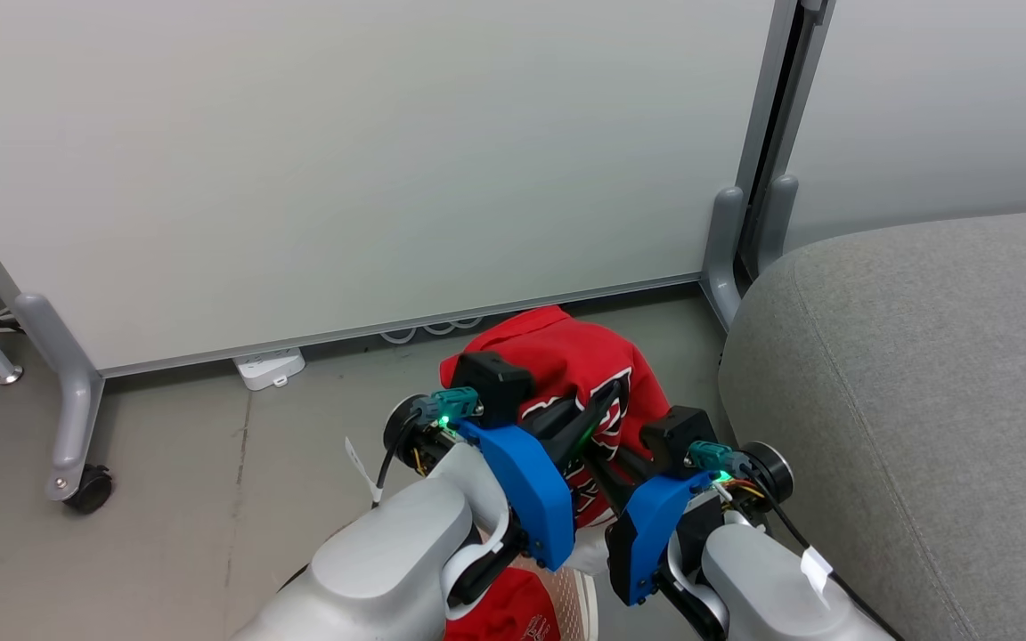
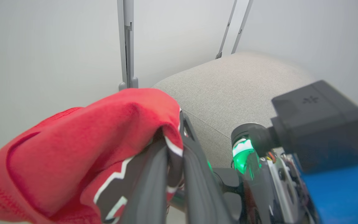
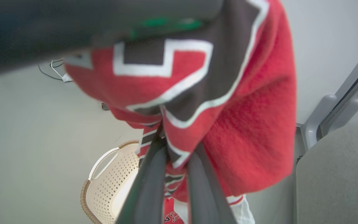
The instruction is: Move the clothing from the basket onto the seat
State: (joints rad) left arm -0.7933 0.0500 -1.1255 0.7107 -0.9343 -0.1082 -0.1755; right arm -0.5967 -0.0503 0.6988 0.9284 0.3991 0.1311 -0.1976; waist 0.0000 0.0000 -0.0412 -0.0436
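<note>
Grey concrete floor (image 1: 210, 499) runs up to a white partition panel on grey castor feet (image 1: 344, 178), and I have both arms raised in front of it. My left gripper (image 2: 174, 140) is pinched narrow on a fold of the soft red jersey with big black-and-white numerals (image 1: 566, 356). My right gripper (image 3: 177, 152) is closed on another fold close by, with printed cloth bunched between its dark fingers. I judge two holds are sensible here: the fabric is limp, and from a single pinch it would hang long and drag.

The jersey hangs in the air between my grippers, clear of the cream-white perforated plastic basket with the brown woven-look rim (image 3: 110, 183), which sits on the floor below. A second red garment with small white lettering (image 1: 504, 614) lies down there, untouched.

The large grey fabric-upholstered seat cushion (image 1: 923, 401) stands just to my right, and the jersey is not yet on it. As I see it, I am mid-carry with the first piece. The next move is to open my left gripper and let go of its fold, with both arms staying about where they are.
</note>
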